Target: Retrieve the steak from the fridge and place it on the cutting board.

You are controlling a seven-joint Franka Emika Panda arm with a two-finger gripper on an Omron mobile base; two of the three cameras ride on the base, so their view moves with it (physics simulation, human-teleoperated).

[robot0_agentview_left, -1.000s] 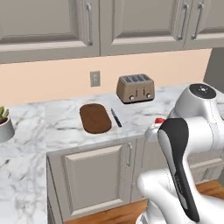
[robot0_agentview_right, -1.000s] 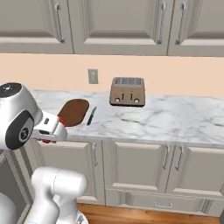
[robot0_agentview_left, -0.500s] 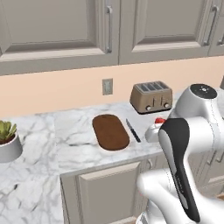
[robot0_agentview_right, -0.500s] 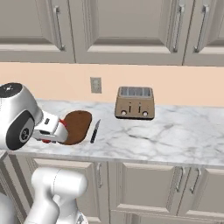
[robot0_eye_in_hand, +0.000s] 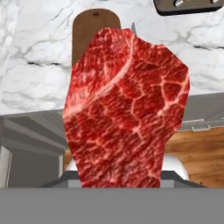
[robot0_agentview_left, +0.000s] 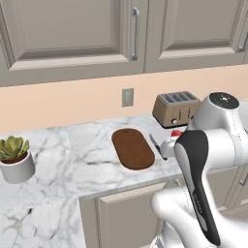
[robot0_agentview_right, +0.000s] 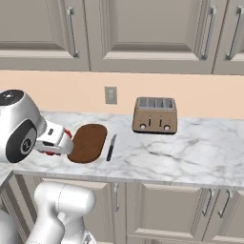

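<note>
The steak (robot0_eye_in_hand: 127, 109), a red marbled slab, hangs upright between my fingers in the hand view, and its red edge (robot0_agentview_right: 67, 135) peeks out beside my hand. My gripper (robot0_agentview_right: 56, 143) is shut on it, held in front of the counter's edge just short of the cutting board (robot0_agentview_right: 87, 143). The dark brown oblong board (robot0_agentview_left: 133, 148) lies flat on the marble counter, and its far end (robot0_eye_in_hand: 94, 24) rises behind the steak. In the left base view my own forearm covers most of the gripper (robot0_agentview_left: 172, 141). The fridge is out of view.
A black-handled knife (robot0_agentview_right: 110, 147) lies right of the board. A metal toaster (robot0_agentview_right: 154, 115) stands against the back wall. A potted plant (robot0_agentview_left: 14, 157) sits on the counter's left wing. Beige cabinets hang above and stand below the marble counter (robot0_agentview_right: 190, 157).
The base has driven, so both base views have shifted and the counter, board and toaster look larger and closer. My gripper has stayed shut on the steak.
</note>
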